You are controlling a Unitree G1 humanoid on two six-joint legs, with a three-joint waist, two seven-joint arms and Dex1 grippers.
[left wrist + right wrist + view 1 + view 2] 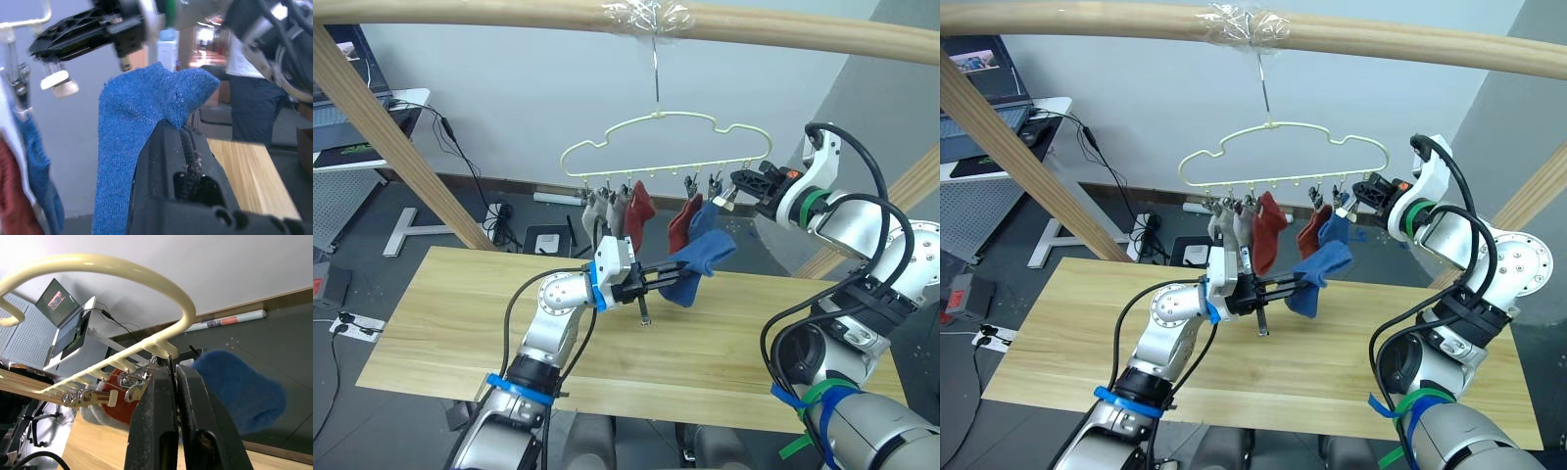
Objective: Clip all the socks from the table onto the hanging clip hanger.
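Note:
The pale yellow-green clip hanger (pixel 666 122) hangs by its hook from a wooden pole, above the far edge of the table (pixel 460 323). Two grey socks (pixel 599 211), two rust-red socks (pixel 638 208) and one blue sock (pixel 707 217) hang from its clips. My left gripper (pixel 674 267) is shut on a second blue sock (pixel 705 257), holding it in the air just below the hanger's right end. My right gripper (pixel 736 188) is shut on the end clip (pixel 722 201) at the hanger's right; the wrist view shows its fingers (pixel 151 401) pressed together under the wire.
A round wooden pole (pixel 509 15) crosses overhead and a slanted pole (pixel 401 147) runs down at the left. Another slanted pole (pixel 911 196) stands at the right. Behind the table are a desk with a laptop (pixel 979 108) and cables on the floor (pixel 499 211).

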